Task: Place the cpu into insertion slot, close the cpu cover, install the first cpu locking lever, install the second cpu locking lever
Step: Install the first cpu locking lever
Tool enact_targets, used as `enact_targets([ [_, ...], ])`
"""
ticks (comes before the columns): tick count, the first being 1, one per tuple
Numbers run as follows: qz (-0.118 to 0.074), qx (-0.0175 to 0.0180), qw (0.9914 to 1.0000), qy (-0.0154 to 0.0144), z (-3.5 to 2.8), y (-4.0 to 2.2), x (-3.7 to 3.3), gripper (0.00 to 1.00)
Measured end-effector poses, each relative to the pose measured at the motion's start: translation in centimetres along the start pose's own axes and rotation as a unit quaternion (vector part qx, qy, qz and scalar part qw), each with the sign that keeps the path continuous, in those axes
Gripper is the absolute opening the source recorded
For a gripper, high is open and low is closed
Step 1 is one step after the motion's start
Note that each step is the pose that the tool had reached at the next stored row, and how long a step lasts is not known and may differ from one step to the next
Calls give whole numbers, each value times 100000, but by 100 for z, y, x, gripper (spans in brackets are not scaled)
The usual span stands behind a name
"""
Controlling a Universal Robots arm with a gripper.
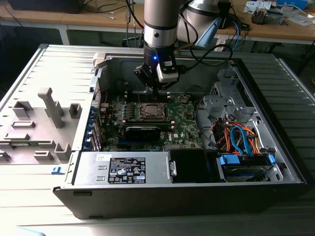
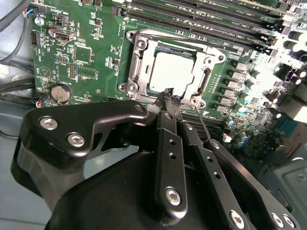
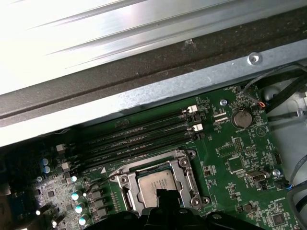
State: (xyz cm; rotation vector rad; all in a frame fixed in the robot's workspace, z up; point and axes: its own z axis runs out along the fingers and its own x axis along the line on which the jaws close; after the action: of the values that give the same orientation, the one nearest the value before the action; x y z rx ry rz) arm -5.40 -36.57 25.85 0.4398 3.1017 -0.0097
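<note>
Silvery-grey, the cpu (image 2: pixel 171 72) lies flat inside the insertion slot (image 2: pixel 139 67) on the green motherboard (image 2: pixel 96 28), with the cpu cover (image 2: pixel 207 60) framing it. In the second wrist view the black fingers (image 2: pixel 169 98) are drawn together to a narrow tip with nothing seen between them, and that tip sits at the socket's near edge, just beside the chip. A thin wire lever (image 2: pixel 204 125) runs close alongside the fingers. In the exterior view the gripper (image 1: pixel 153 91) hangs low inside the open computer case (image 1: pixel 275 123), directly above the socket, beyond the grey power supply box (image 1: pixel 123 168).
</note>
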Motion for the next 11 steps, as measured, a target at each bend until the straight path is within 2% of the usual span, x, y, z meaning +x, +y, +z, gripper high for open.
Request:
enact_targets([
  [11, -461, -6, 99999, -2, 0, 0, 0, 11],
])
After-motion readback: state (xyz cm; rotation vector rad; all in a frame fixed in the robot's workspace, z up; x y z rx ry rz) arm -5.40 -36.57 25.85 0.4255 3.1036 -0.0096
